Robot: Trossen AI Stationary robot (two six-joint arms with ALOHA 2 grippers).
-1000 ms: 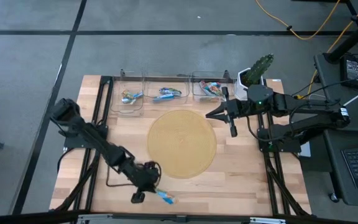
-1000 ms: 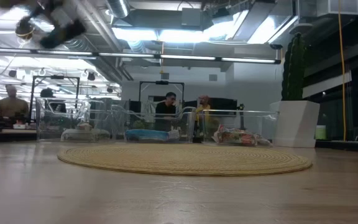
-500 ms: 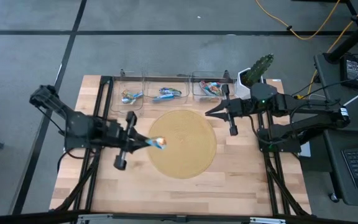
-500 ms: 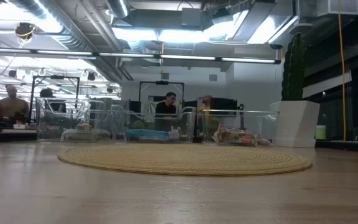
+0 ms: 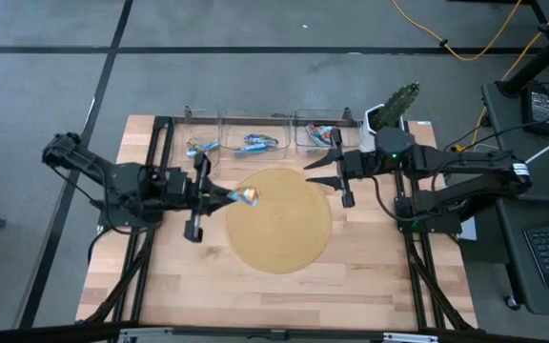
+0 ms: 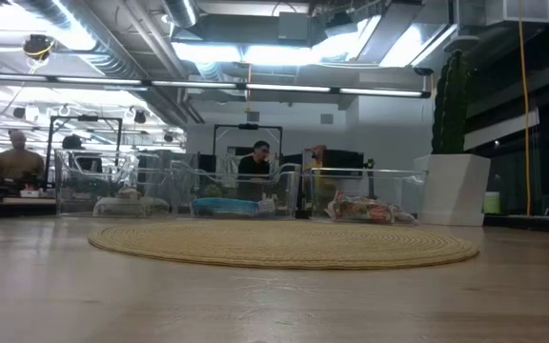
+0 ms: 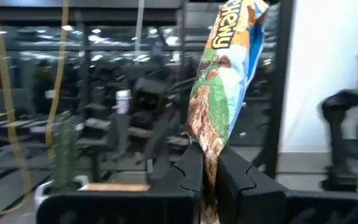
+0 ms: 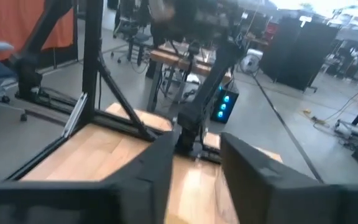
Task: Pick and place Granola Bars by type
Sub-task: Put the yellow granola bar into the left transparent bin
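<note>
In the high view my left gripper [image 5: 225,197] is raised over the left rim of the round tan mat [image 5: 284,229]. It points level toward the table's right and is shut on a blue and brown granola bar [image 5: 247,195]. In the left wrist view the bar [image 7: 225,81] sticks out past the fingers. My right gripper [image 5: 311,170] is open at the mat's far right rim, near the right bin, with nothing between its fingers [image 8: 160,168]. More wrapped bars lie in three clear bins [image 5: 255,143] at the far edge. My left gripper pinches one end of the bar [image 7: 209,177] between its two fingers. The fingers are level and point toward the table's right. The rest of the bar [image 5: 249,195] juts out beyond the fingertips. It is lifted clear, above the mat's left rim.
The three bins stand in a row: left [image 5: 201,148], middle [image 5: 255,143], right [image 5: 318,136]. A white pot with a green cactus [image 5: 394,105] stands at the far right corner. Bare wood [image 5: 255,295] lies near the front edge. The low view shows the mat [image 6: 284,246], the bins and people behind.
My left gripper has risen from the table's near edge with the bar and carried it toward the far edge, to the mat's left rim. It has tipped from pointing down to level. The bar is now lifted clear. My right gripper has opened and edged left.
</note>
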